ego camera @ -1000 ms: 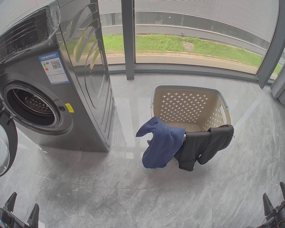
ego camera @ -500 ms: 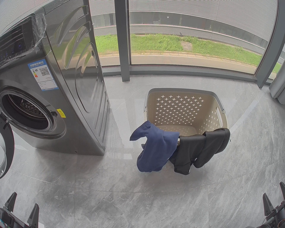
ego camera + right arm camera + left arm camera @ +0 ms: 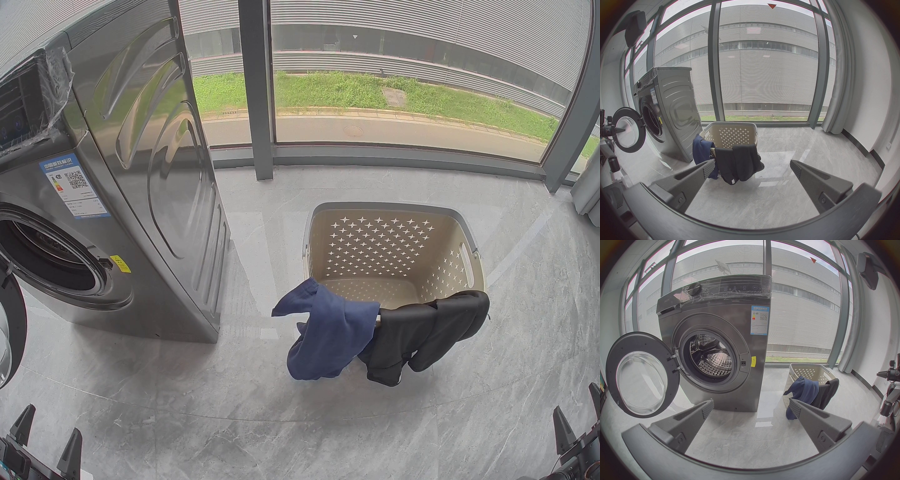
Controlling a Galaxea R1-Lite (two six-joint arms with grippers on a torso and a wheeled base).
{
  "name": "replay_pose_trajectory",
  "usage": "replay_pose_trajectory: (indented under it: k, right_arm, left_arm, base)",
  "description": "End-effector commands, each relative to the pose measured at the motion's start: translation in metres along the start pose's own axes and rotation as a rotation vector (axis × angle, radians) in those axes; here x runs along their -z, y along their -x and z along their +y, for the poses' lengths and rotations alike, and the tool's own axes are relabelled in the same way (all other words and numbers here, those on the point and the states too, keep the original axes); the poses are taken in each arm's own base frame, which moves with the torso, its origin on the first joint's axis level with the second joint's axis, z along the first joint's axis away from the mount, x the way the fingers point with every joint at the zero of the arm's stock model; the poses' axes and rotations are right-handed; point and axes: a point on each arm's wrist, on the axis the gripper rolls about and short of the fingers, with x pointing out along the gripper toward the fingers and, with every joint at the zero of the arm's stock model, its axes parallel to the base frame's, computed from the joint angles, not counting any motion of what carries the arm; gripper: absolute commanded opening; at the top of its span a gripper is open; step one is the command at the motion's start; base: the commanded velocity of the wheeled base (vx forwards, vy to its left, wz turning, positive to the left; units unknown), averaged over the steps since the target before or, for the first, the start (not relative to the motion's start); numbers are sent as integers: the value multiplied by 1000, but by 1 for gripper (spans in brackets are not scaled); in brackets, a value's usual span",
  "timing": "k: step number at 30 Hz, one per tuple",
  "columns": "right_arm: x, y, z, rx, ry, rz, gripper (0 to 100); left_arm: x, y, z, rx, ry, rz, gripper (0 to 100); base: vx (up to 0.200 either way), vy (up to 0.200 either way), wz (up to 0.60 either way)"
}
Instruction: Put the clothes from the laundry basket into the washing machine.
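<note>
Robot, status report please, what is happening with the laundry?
Left gripper and right gripper open, empty. Blue garment and black garment draped over laundry basket near rim. Washing machine door open.

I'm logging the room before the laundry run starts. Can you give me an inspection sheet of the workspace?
Surface: grey glossy floor.
Job's things: blue cloth and black cloth hang over the near rim of the basket, nothing else in it; washer stands to its left, door swung open.
Clutter: nothing seen.
Grippers: left hand and right hand open, holding nothing, apart from the basket.
Cables: nothing seen.
Surroundings: window behind the basket; curtain on the right.
</note>
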Motion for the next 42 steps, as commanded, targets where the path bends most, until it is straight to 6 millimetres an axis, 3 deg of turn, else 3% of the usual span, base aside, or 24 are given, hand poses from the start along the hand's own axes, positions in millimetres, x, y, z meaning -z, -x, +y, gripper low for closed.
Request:
replay_pose_trajectory:
  k: [1, 10, 28, 34, 42]
  right_arm:
    - [5, 0, 0, -3, -1, 1, 100]
    - [5, 0, 0, -2, 1, 1, 100]
    - [5, 0, 0, -2, 1, 1, 100]
    - [5, 0, 0, -2, -1, 1, 100]
    - [5, 0, 0, -2, -1, 1, 100]
  left_arm:
    - [5, 0, 0, 0, 0, 2, 100]
    - [5, 0, 0, 0, 0, 2, 100]
    - [5, 0, 0, 0, 0, 2, 100]
    - [5, 0, 0, 0, 2, 0, 100]
    - [5, 0, 0, 0, 2, 0, 100]
  base:
    - [0, -200, 0]
    - [0, -200, 0]
    - [0, 0, 0]
    - [0, -200, 0]
    - [0, 0, 0]
